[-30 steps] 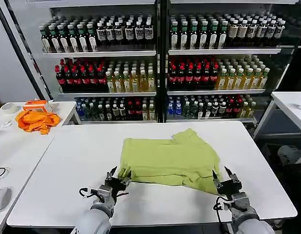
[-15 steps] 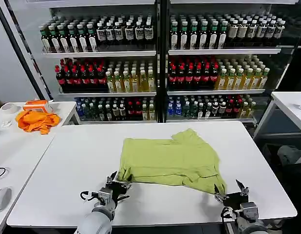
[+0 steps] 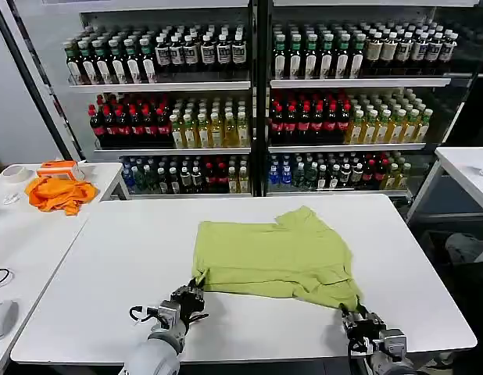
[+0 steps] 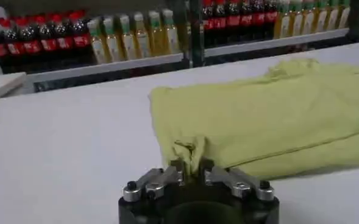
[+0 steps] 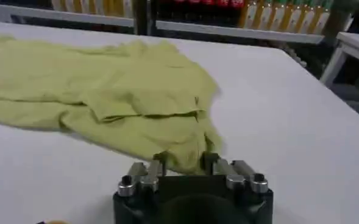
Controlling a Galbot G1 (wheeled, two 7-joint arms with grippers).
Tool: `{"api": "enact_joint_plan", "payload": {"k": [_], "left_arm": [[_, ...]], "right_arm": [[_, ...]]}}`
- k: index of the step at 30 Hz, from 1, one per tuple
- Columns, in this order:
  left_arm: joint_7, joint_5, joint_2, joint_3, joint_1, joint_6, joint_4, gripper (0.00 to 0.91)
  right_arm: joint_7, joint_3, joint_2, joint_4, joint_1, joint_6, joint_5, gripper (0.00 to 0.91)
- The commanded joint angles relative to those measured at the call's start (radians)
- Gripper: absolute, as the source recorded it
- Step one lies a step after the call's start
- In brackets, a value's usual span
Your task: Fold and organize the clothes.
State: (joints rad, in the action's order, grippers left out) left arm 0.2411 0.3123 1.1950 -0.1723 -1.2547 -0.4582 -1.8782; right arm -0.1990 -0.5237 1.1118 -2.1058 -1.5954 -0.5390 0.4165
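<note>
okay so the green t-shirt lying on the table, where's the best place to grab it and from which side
Probably by the two corners of the T-shirt hem nearest the robot, coming in low from the table's front edge. The shirt lies flat, so only its edges offer a fold of cloth to pinch. The left gripper is shut on one near corner and the right gripper on the other.

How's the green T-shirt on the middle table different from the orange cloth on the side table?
The T-shirt is lime green, lies flattened and partly folded, and is bigger; the orange cloth sits bunched in a heap. The left gripper and right gripper each pinch a T-shirt corner; the orange cloth lies untouched. Both rest on white tables.
</note>
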Motion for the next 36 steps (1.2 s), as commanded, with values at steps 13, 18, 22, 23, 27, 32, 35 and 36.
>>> {"api": "enact_joint_plan", "payload": {"k": [13, 18, 22, 23, 27, 32, 35, 36], "left_arm": [[0.008, -0.028, 0.013, -0.064, -0.325, -0.016, -0.279, 0.020], [0.012, -0.064, 0.026, -0.091, -0.478, -0.010, -0.396, 0.020], [0.013, -0.108, 0.032, -0.098, -0.566, -0.008, -0.427, 0.020], [0.012, -0.123, 0.031, -0.100, -0.577, -0.012, -0.430, 0.020], [0.005, -0.148, 0.026, -0.110, -0.602, -0.025, -0.443, 0.020], [-0.007, -0.151, 0.017, -0.135, -0.624, -0.044, -0.472, 0.907], [-0.014, -0.143, -0.005, -0.169, -0.607, -0.044, -0.488, 0.907], [-0.015, -0.129, -0.019, -0.187, -0.596, -0.043, -0.490, 0.907]], "right_arm": [[0.004, -0.101, -0.101, -0.145, -0.172, -0.014, 0.043, 0.000], [0.007, -0.122, -0.125, -0.190, -0.240, -0.015, 0.035, 0.000], [0.007, -0.124, -0.133, -0.207, -0.257, -0.029, 0.023, 0.000], [0.006, -0.122, -0.133, -0.209, -0.257, -0.034, 0.019, 0.000], [0.010, -0.115, -0.131, -0.213, -0.256, -0.039, -0.020, 0.091], [0.010, -0.127, -0.135, -0.242, -0.252, -0.038, -0.030, 0.907], [0.005, -0.145, -0.140, -0.268, -0.247, -0.033, -0.026, 0.907], [0.000, -0.154, -0.142, -0.277, -0.234, -0.025, -0.018, 0.907]]}}
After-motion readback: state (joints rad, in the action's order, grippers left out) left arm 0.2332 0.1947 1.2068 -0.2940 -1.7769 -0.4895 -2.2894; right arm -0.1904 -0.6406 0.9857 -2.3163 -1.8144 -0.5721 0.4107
